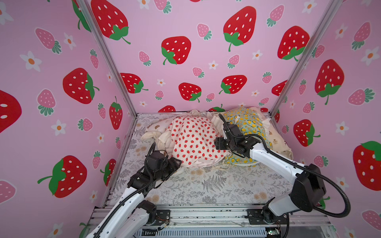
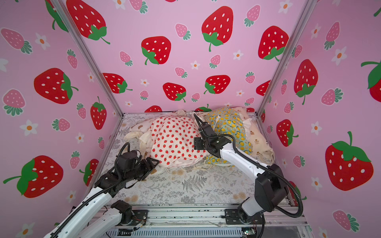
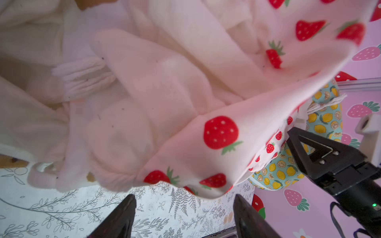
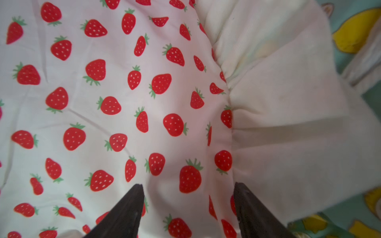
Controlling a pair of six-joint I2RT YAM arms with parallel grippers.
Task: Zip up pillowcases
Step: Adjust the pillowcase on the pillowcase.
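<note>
Four pillowcases lie piled at the back in both top views. The strawberry pillowcase [image 1: 191,140] [image 2: 173,140] lies in the middle, with the lemon pillowcase [image 1: 247,123] [image 2: 228,123] to its right. A small-bear case [image 1: 276,142] lies far right and a bear-head case [image 1: 156,127] far left. My left gripper [image 1: 177,162] [image 3: 184,197] is open at the strawberry case's near-left hem [image 3: 206,185], with nothing between its fingers. My right gripper [image 1: 218,145] [image 4: 188,186] is open over the strawberry print beside the cream ruffle [image 4: 288,115]. No zipper shows.
A grey fern-print sheet [image 1: 206,185] covers the floor in front of the pile. Pink strawberry walls close in the left, back and right sides. A metal rail [image 1: 195,212] runs along the front, and both arm bases are mounted on it.
</note>
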